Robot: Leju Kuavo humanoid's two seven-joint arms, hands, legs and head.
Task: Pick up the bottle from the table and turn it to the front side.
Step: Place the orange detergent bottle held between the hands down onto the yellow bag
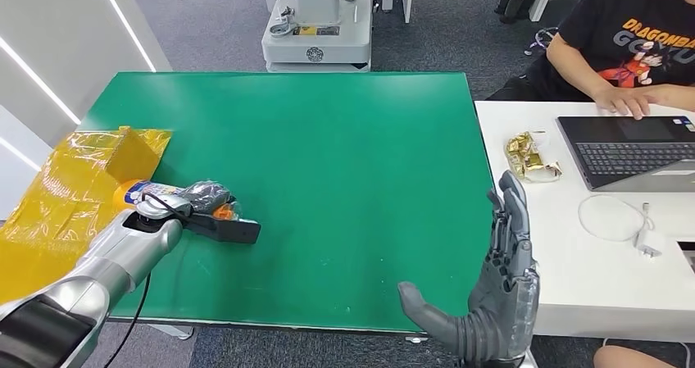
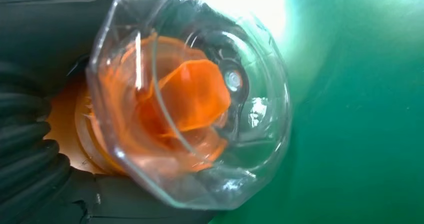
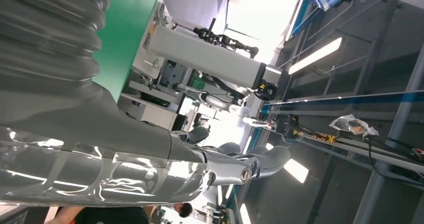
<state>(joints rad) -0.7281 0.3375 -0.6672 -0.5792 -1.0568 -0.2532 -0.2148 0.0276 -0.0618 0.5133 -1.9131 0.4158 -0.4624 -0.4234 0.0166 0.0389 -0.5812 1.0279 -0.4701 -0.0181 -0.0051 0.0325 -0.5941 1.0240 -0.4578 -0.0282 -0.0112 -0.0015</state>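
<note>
An orange bottle [image 2: 190,109] with a clear cap is in my left hand [image 1: 209,208], low over the green table [image 1: 328,155] near its left front part. In the head view a bit of orange from the bottle [image 1: 223,212] shows between the dark fingers. Seen from the left wrist, its faceted clear end faces the camera, with dark fingers [image 2: 25,149] beside it. My right hand [image 1: 504,286] stands upright at the table's front right edge, fingers spread and holding nothing. The right wrist view has this hand [image 3: 150,149] stretched out toward the room.
A box wrapped in shiny yellow tape [image 1: 74,196] lies at the table's left edge, with a white and blue labelled item [image 1: 141,191] beside my left wrist. On the adjoining white table [image 1: 524,220] a person [image 1: 631,48] works at a laptop [image 1: 631,151], near gold wrappers [image 1: 529,156] and a white cable [image 1: 615,219].
</note>
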